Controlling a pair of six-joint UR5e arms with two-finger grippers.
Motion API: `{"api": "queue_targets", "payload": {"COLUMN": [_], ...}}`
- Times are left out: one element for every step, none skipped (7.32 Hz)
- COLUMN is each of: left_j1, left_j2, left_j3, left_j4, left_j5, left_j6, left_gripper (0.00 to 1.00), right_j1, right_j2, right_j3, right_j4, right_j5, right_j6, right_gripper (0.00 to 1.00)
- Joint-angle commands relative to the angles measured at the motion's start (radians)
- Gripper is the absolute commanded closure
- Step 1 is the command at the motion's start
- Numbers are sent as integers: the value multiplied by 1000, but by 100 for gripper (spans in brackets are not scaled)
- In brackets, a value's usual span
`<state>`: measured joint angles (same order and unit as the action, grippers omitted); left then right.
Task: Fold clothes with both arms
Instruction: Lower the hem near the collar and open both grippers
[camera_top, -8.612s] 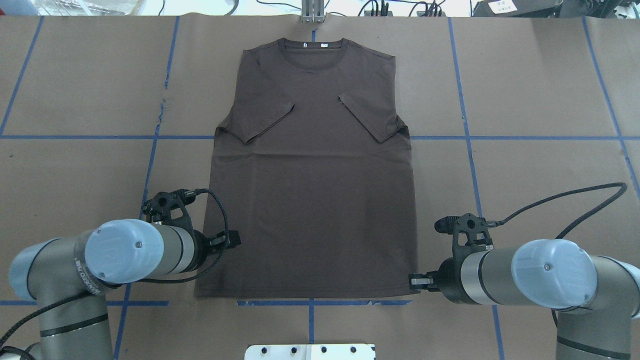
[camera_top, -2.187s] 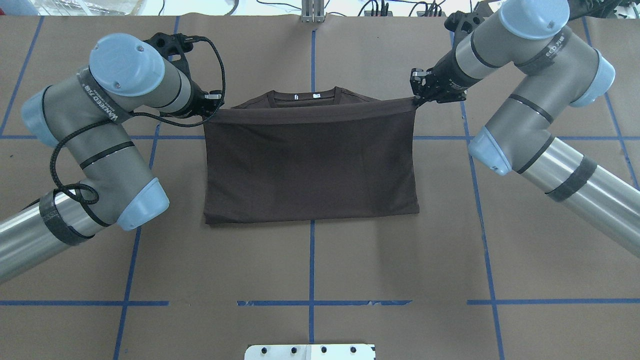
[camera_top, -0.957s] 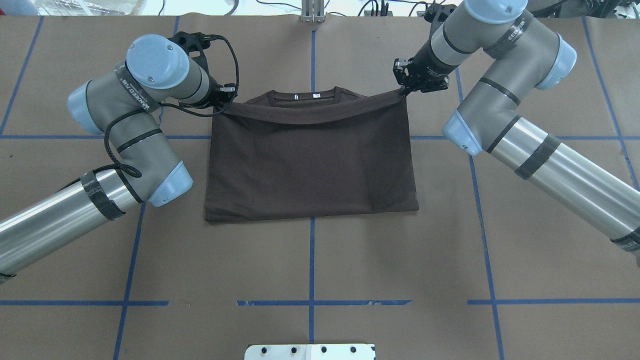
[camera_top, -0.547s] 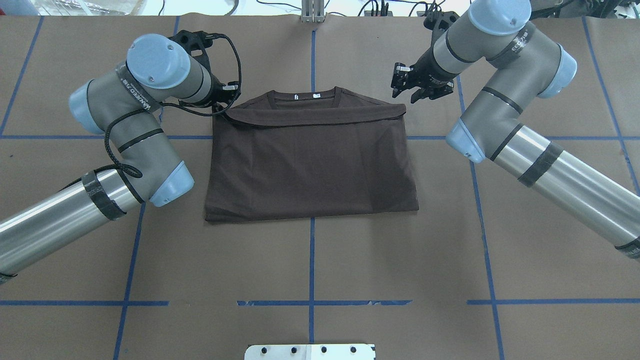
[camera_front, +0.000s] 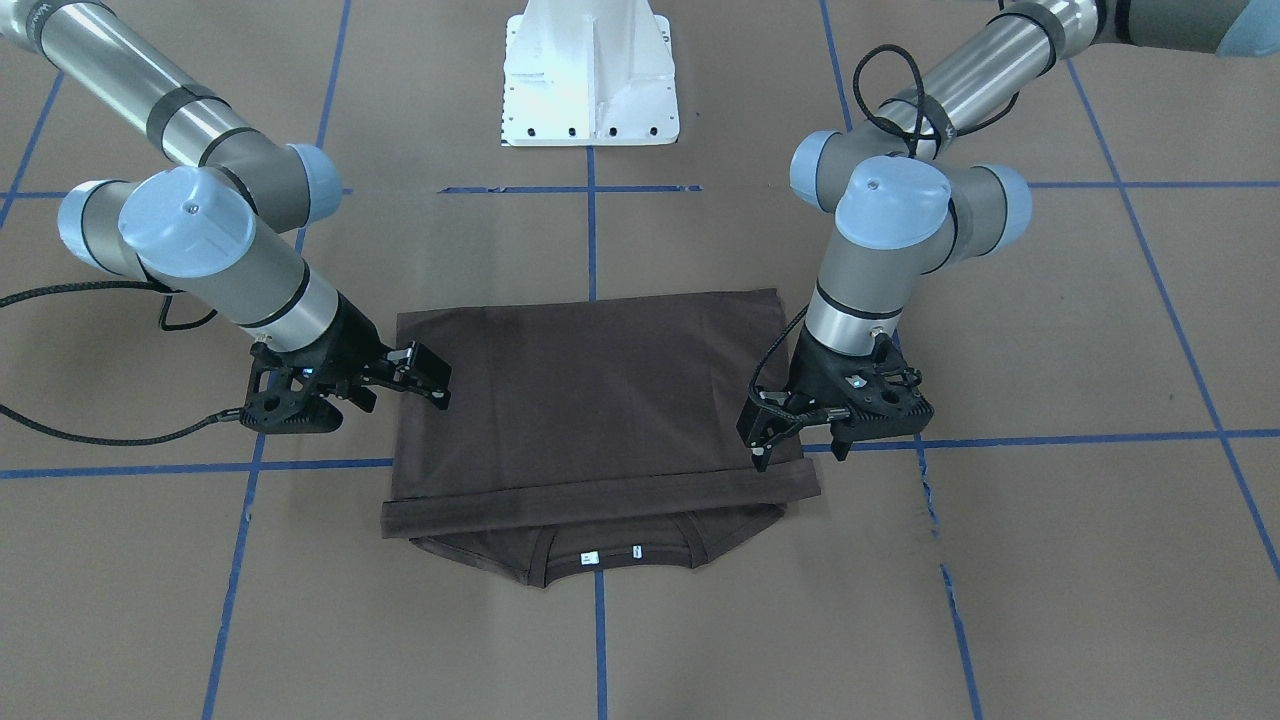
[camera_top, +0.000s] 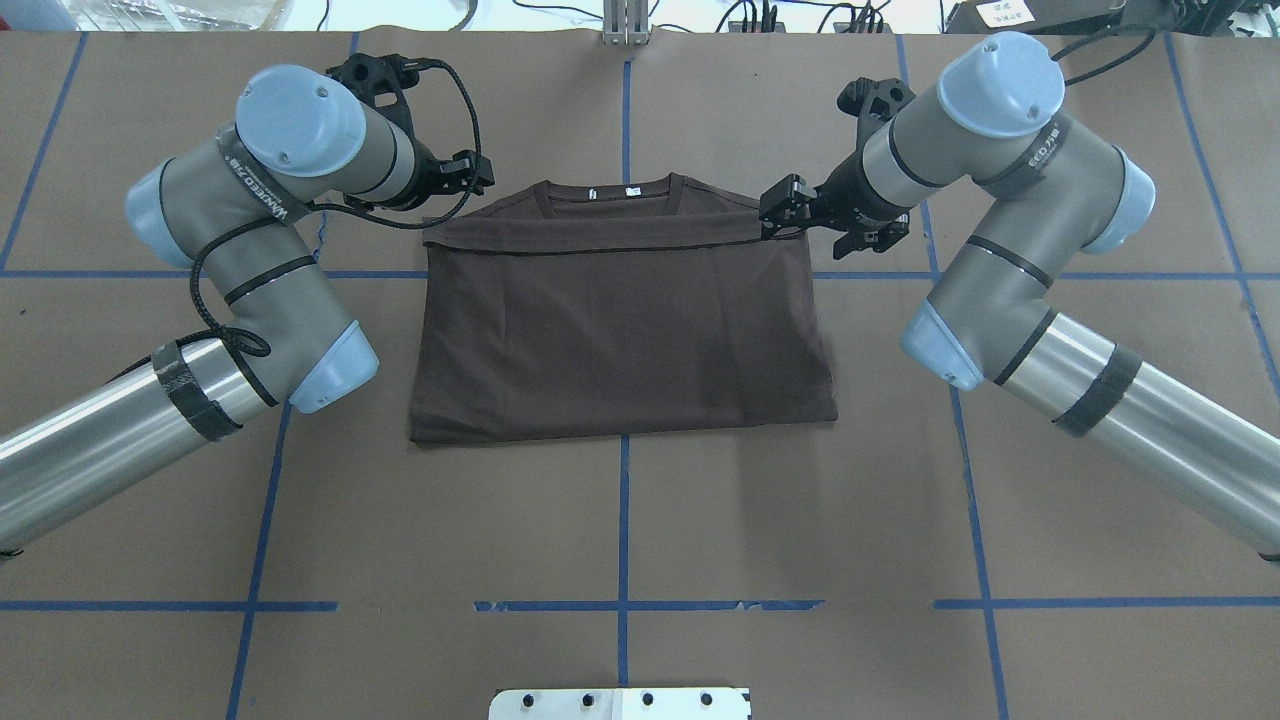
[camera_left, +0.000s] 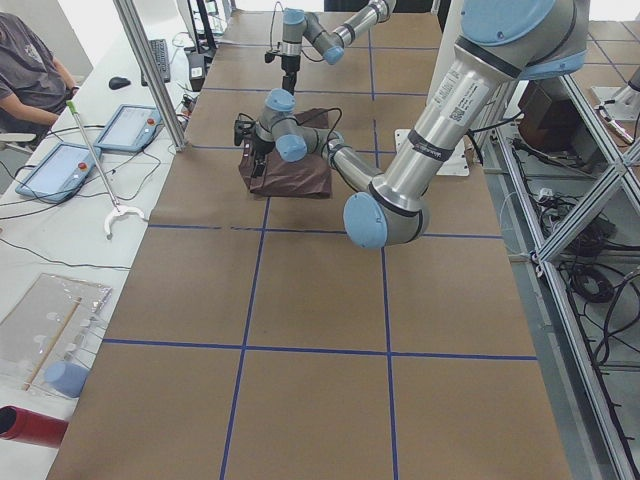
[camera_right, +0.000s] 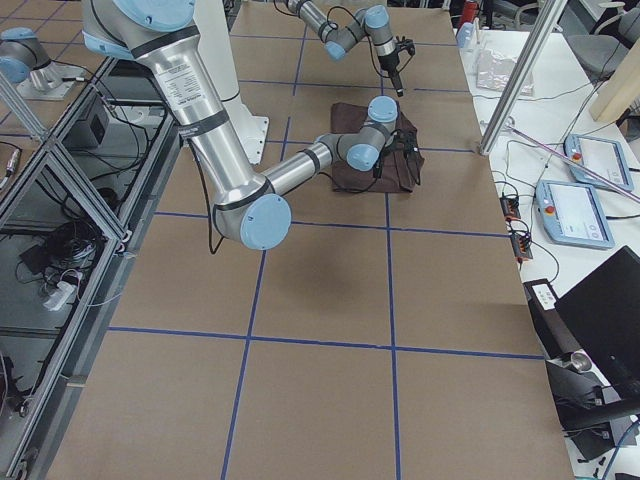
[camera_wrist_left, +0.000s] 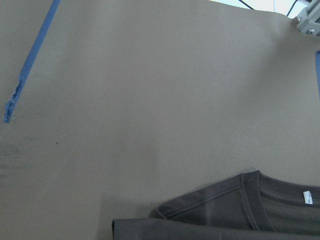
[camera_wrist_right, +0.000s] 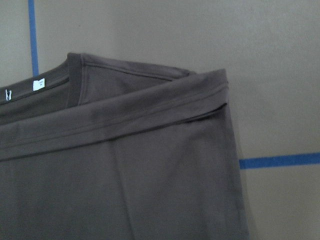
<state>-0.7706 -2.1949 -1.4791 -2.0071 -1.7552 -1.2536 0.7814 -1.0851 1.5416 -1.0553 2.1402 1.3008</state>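
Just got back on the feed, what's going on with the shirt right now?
The T-shirt lies on the table folded in half, its hem laid just short of the collar. The left gripper and the right gripper are both open and hold nothing, one near each end of the hem.

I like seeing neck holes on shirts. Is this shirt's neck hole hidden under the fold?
No, the ribbed collar sticks out past the folded-over hem of the T-shirt.
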Motion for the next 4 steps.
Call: {"api": "queue_targets", "payload": {"left_j1": [-1,-1,-1,-1], "left_j2": [21,21,21,21], "left_j3": [-58,-61,-64,-64], "left_j4": [4,4,4,4], "left_j5": [-1,-1,-3,-4], "left_j6": [-1,-6,-6,-7], "left_gripper": [0,0,0,0], "right_j1": [-121,-158,-165,-166], "right_j2": [-109,-134,-153,-165], "right_j3": [125,132,132,133], "right_j4": [-5,-5,-5,-5], "right_j5": [-101,-147,-155,-155], "right_j6": [92,92,92,92], "right_gripper": [0,0,0,0]}}
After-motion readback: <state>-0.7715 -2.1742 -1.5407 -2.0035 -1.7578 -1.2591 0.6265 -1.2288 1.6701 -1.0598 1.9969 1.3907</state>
